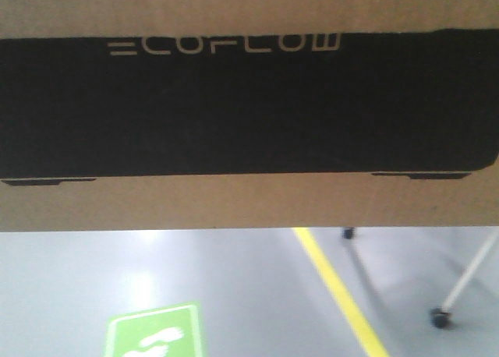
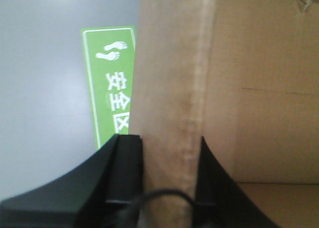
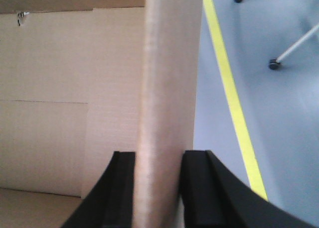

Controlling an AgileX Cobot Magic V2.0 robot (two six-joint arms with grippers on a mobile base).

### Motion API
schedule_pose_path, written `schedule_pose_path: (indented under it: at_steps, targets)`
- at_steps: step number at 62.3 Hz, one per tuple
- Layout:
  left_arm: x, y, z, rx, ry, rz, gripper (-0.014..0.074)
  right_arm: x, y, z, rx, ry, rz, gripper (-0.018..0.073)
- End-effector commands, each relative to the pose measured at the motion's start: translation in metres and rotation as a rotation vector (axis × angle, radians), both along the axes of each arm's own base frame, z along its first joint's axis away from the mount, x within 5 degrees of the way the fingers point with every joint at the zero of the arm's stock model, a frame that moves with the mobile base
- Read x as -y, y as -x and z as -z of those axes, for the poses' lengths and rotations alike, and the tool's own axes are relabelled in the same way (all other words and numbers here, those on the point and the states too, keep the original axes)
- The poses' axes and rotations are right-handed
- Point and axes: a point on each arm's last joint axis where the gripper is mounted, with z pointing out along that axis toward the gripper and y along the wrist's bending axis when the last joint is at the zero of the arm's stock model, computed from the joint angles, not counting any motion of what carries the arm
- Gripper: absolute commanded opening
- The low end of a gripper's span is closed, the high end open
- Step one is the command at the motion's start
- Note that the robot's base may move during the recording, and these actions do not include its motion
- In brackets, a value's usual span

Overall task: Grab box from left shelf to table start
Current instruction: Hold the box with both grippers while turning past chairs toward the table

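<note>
While the left fingers (image 2: 127, 161) and right fingers (image 3: 197, 178) each pinch a side wall of the box (image 1: 249, 100), it hangs over grey floor (image 1: 62, 279). Its ends are cut off in the front view; below the box lie a green footprint sign (image 1: 156, 334) and a yellow line (image 1: 339, 295).
</note>
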Motion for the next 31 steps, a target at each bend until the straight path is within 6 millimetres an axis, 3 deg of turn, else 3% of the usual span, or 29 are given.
schedule_pose_path:
  at_steps: [1,31]
  targets:
    - [0.0015,0.0031,-0.0201,0.144,0.081,-0.003,-0.002,0.0043,-0.0012,-0.016,0.141,0.025,0.033,0.0054]
    - [0.0015,0.0031,-0.0201,0.144,0.081,-0.003,-0.002,0.0043,-0.0012,-0.016,0.141,0.025,0.033,0.0054]
